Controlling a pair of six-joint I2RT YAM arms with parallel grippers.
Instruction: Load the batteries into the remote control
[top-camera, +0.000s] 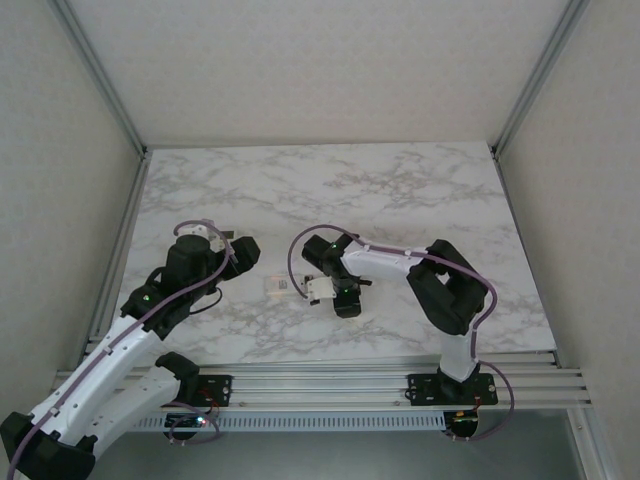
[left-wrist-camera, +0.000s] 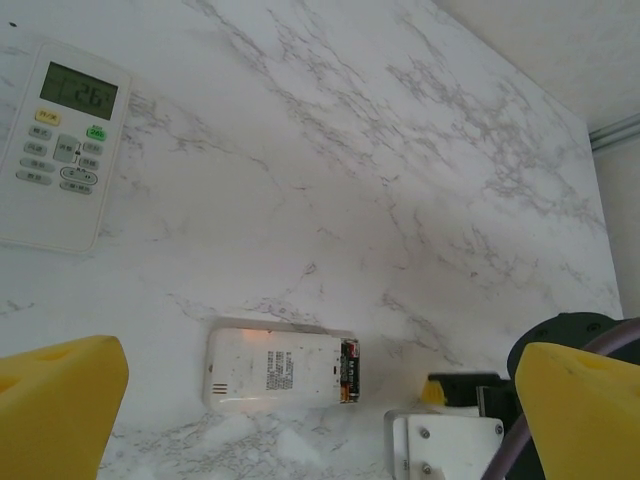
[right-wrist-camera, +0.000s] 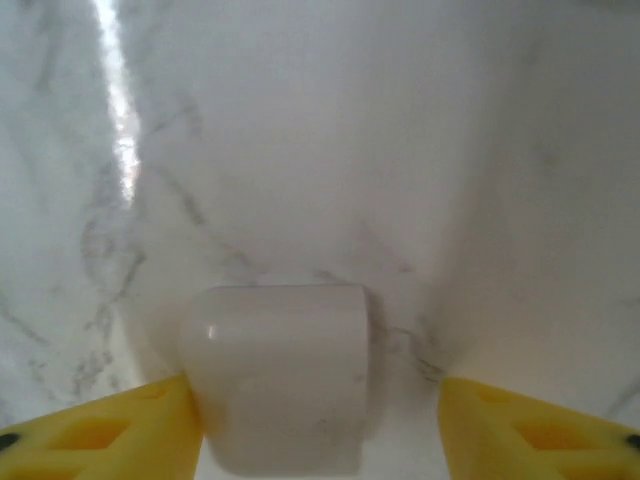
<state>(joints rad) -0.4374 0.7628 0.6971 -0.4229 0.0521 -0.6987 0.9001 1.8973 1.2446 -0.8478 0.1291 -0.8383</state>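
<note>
1. The batteries (left-wrist-camera: 349, 370) show as a dark strip with copper-red marks in the open bay at one end of the remote control (left-wrist-camera: 275, 370). We cannot count them. The strip runs across the remote's width, 12 to 6 o'clock in the left wrist view.
2. The remote control lies face down on the marble surface (top-camera: 400, 190), printed label up. In the left wrist view its long axis runs 9 to 3 o'clock, with the open bay at the 3 o'clock end, pointing toward the right arm.
3. In the top view the right gripper (top-camera: 320, 290) sits just beside the remote, at its 3 o'clock. Its jaws stand wide. In the right wrist view a smooth, rounded white piece (right-wrist-camera: 275, 385) lies between them, close against one yellow finger (right-wrist-camera: 100, 435) and apart from the other. We take it for the battery cover, though we cannot be sure.
4. In the top view the left gripper (top-camera: 243, 252) hovers at the remote's 10 o'clock, jaws wide and holding nothing.
5. A second remote (left-wrist-camera: 60, 145) lies face up at 10 o'clock in the left wrist view, well apart, its display lit.
6. We judge this bay loaded or nearly so, and the step in hand to be fetching the cover. The next move calls for closing the right jaws squarely on the white piece. It then has to be lined up with the bay's 3 o'clock end and slid toward 9 o'clock. The left arm may need to brace the remote.
</note>
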